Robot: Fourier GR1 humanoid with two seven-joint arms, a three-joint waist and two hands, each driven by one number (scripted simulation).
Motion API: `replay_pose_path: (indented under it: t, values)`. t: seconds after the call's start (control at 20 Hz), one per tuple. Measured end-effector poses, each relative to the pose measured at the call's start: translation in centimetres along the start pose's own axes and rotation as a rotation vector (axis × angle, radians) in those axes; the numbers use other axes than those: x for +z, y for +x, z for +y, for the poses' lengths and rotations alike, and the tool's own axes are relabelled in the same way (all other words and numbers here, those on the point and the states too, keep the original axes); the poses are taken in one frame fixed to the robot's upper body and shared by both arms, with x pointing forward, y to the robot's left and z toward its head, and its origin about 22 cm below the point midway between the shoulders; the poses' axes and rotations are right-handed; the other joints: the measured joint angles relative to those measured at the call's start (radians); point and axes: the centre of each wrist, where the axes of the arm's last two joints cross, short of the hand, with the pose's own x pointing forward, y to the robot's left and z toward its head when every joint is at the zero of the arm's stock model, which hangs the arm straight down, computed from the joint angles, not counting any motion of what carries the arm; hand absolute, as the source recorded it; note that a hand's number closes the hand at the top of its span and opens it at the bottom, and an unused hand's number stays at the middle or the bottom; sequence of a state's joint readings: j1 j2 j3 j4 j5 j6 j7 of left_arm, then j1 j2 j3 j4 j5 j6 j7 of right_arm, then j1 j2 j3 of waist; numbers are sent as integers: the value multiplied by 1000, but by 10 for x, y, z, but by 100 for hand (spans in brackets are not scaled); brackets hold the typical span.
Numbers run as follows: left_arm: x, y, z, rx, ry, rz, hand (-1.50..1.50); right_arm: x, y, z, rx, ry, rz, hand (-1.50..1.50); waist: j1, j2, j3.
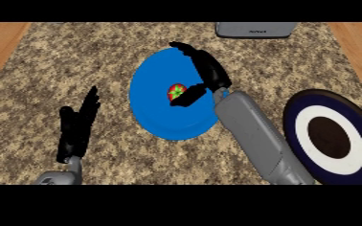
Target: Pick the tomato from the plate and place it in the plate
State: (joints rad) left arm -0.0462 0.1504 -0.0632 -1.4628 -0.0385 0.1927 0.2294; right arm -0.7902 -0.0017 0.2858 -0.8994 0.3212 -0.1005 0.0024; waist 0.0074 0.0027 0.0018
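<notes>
Now, right hand [210, 74] spread open over tomato [175, 92] on blue plate [152, 117], left hand [76, 124] resting open

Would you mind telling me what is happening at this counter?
The robot's right hand is over the round blue plate, fingers open, thumb beside the small red tomato, which lies on that plate, not yet lifted. The left hand rests open at lower left. A dark plate with a white ring sits at the right.
</notes>
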Motion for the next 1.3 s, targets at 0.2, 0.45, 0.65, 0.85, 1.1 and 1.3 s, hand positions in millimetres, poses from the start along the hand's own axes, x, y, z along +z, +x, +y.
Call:
replay_pose_path:
  t: [0.2,0.45,0.65,0.85,1.1,1.3]
  values:
    - [0,0,2,-1,0,0,0,10,-15,-14,-171,-36,-26,-150,-4,-1,-1]
    - [2,-4,4,-4,1,-4,0,19,-38,-26,-271,-20,-47,-150,-3,-2,-1]
    - [5,-6,1,-2,-1,0,0,25,-48,-23,-315,-3,-85,-150,-2,-2,-2]
    - [8,1,6,0,-1,1,0,26,-54,-18,-315,4,-114,-150,-1,-2,-2]
    - [5,2,5,-5,-6,2,0,23,-63,-11,-291,-11,-108,-150,1,-1,-2]
    - [5,3,0,-1,-6,3,0,28,-60,-5,-251,-17,-71,-150,-2,-3,-2]
